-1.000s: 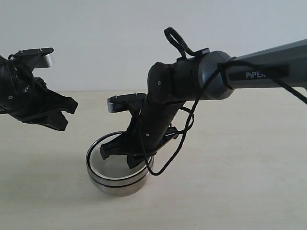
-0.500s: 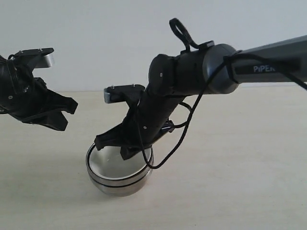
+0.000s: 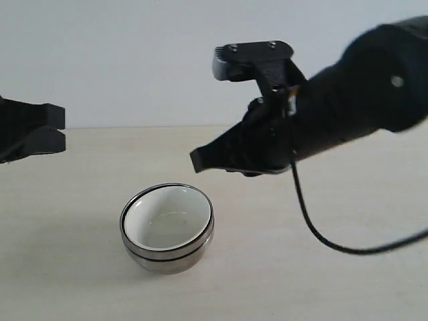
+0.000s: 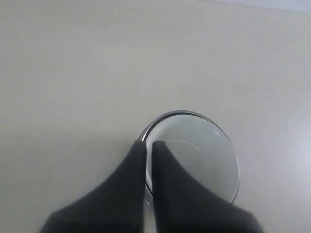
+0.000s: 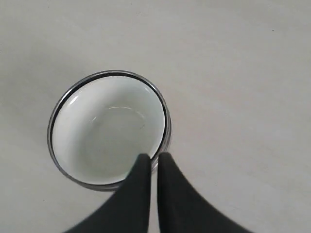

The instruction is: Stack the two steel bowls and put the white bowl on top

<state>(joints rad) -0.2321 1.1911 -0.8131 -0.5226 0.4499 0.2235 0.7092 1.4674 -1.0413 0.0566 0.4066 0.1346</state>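
Note:
The white bowl (image 3: 167,217) sits nested in the two steel bowls (image 3: 167,259), one stack on the table; a dark seam rings the steel wall. My right gripper (image 3: 198,160) hangs above and right of the stack, shut and holding nothing. My left gripper (image 3: 63,129) hovers at the far left, well away from the stack, shut and holding nothing. The left wrist view has the white bowl (image 4: 199,155) below the left gripper (image 4: 148,144). In the right wrist view the white bowl (image 5: 107,131) and a steel rim (image 5: 168,131) lie beneath the right gripper (image 5: 153,158).
The pale wooden table (image 3: 348,281) carries only the stack. A black cable (image 3: 314,231) loops down from the right arm toward the table, right of the bowls. A plain white wall stands behind.
My right gripper has lifted out of the white bowl and drawn up and to the right, leaving the bowl in the stack. The left gripper has pulled back toward the left edge.

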